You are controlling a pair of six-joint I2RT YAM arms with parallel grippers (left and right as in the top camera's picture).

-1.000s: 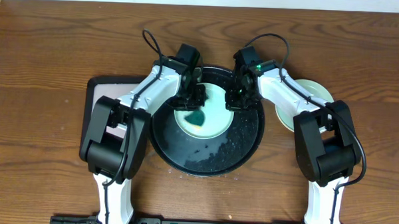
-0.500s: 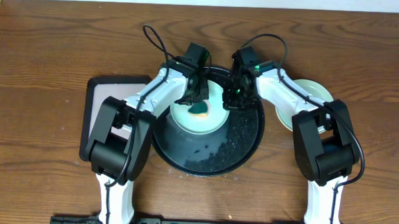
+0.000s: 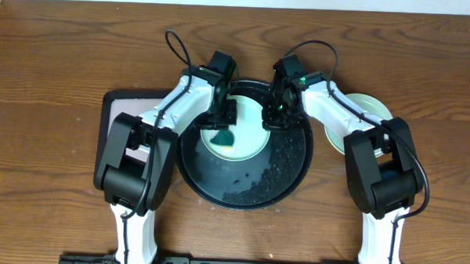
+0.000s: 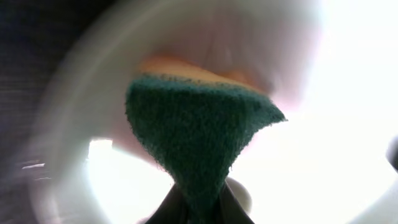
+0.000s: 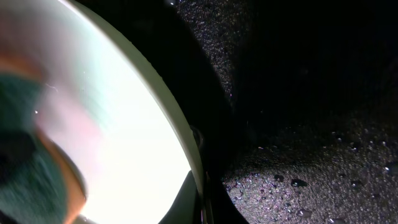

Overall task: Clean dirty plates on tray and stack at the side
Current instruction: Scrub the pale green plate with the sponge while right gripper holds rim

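Observation:
A pale mint-green plate (image 3: pixel 246 142) lies on the far part of the round black tray (image 3: pixel 285 165). My left gripper (image 3: pixel 222 128) is shut on a green and yellow sponge (image 3: pixel 223 137) and presses it on the plate's left half. In the left wrist view the sponge (image 4: pixel 199 137) fills the middle, with the plate (image 4: pixel 323 155) behind it. My right gripper (image 3: pixel 272 118) is shut on the plate's right rim; the right wrist view shows the rim (image 5: pixel 186 149) between the jaws. Another pale plate (image 3: pixel 371 107) lies on the table to the right, partly under my right arm.
The tray floor (image 5: pixel 298 155) is wet, with dark specks and drops toward its front. A rectangular black-rimmed tray with a pink mat (image 3: pixel 120 112) lies at the left, partly under my left arm. Brown wooden table (image 3: pixel 57 55) all round.
My left gripper has slid the sponge back leftward and toward me across the plate, after moving it right and away. My right gripper has stayed on the rim.

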